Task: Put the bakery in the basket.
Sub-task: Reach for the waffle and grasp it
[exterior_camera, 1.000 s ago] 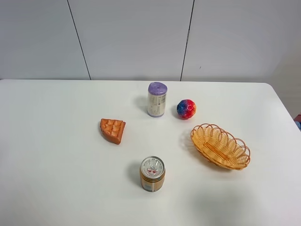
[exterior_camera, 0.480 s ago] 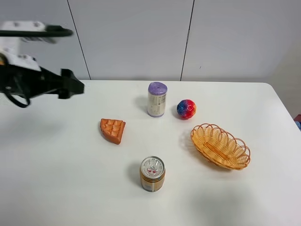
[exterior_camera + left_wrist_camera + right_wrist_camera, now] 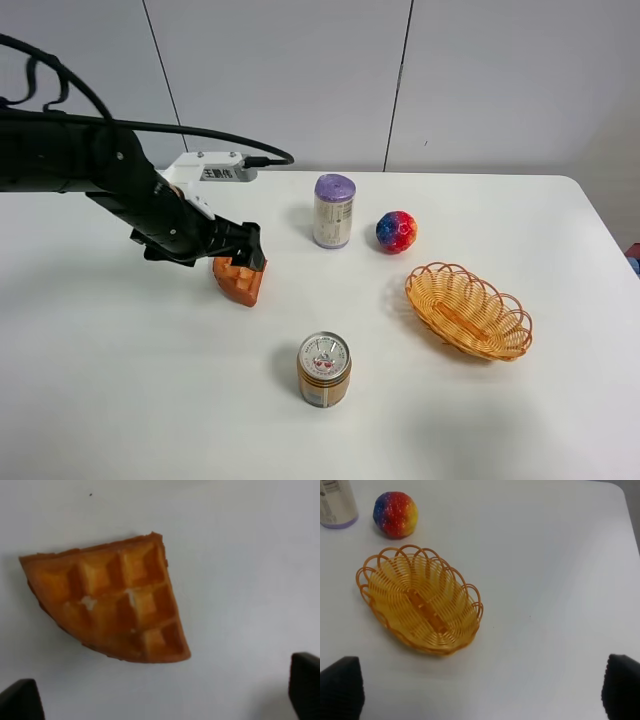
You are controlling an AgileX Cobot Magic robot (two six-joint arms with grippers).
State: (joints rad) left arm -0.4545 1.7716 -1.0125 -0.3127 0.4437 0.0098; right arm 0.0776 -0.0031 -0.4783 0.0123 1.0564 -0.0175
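A white table (image 3: pixel 520 210) seen from above, with five small objects and one black robot arm reaching in from the left. The left gripper (image 3: pixel 238 250) hangs just over a wedge of waffle (image 3: pixel 241 281), orange-brown, lying flat on the table left of centre. In the left wrist view the waffle (image 3: pixel 110 605) fills the middle. The gripper (image 3: pixel 162 700) is spread wide, its two dark fingertips (image 3: pixel 20 700) at the far corners, and neither touches the waffle.

A small white plate (image 3: pixel 212 171) on the arm's wrist carries dark characters, too small to read. Behind the waffle and to its right stands an upright can with a purple lid (image 3: pixel 333 211); its pale label has fine print that cannot be read. Just beside it to the right is a ball (image 3: pixel 396 231) mottled red, blue and yellow. Nearer the camera stands a second can with a gold body (image 3: pixel 324 370), its silver top showing a small red mark; any writing is illegible.

The oval wicker basket (image 3: pixel 468 310) sits right of centre, well apart from the waffle, with nothing in it. The two cans stand either side of the line from waffle to basket.

The right wrist view looks down on the basket (image 3: pixel 420 602) and ball (image 3: pixel 395 514); the right gripper (image 3: pixel 480 690) is spread wide too, holding nothing
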